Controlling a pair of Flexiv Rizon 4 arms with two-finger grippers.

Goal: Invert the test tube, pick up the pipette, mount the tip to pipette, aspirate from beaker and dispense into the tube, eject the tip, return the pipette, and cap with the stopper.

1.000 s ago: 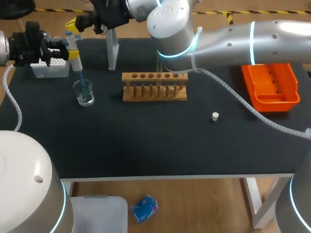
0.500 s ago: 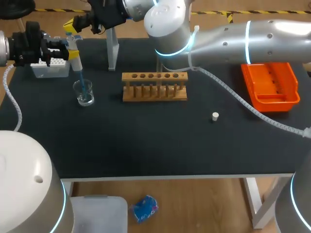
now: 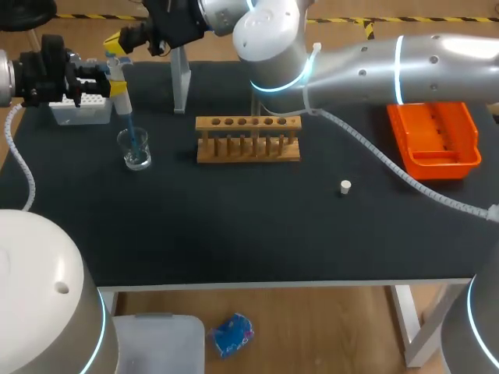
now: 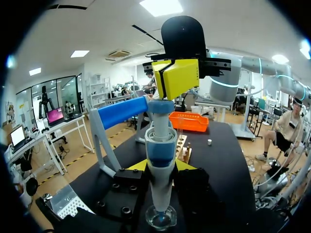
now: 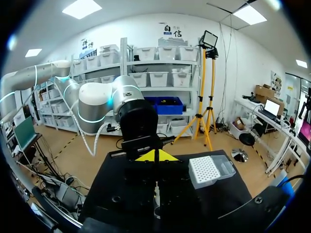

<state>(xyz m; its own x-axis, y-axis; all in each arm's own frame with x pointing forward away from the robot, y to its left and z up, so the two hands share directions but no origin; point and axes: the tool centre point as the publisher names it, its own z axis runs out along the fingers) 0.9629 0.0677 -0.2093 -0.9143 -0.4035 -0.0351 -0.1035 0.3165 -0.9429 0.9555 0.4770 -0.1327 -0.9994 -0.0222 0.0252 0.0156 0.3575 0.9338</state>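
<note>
My left gripper (image 3: 105, 78) is shut on the white and blue pipette (image 3: 118, 84), held upright at the table's far left. Its blue tip (image 3: 131, 139) dips into the glass beaker (image 3: 136, 149). In the left wrist view the pipette (image 4: 160, 160) stands between the fingers, with the beaker (image 4: 161, 218) under it. My right gripper (image 3: 117, 40) is shut, and its yellow tips sit right over the pipette's top (image 4: 177, 77). The white stopper (image 3: 345, 186) lies on the mat to the right of the wooden rack (image 3: 248, 139). I cannot make out a test tube.
A white tip box (image 3: 82, 111) sits behind the beaker, next to my left gripper. The pipette stand (image 3: 181, 78) rises behind the rack. An orange tray (image 3: 435, 139) lies at the right edge. My right arm spans the table's far side.
My right arm has shifted slightly to the left, above the pipette's top. The left arm, pipette and beaker have not moved.
</note>
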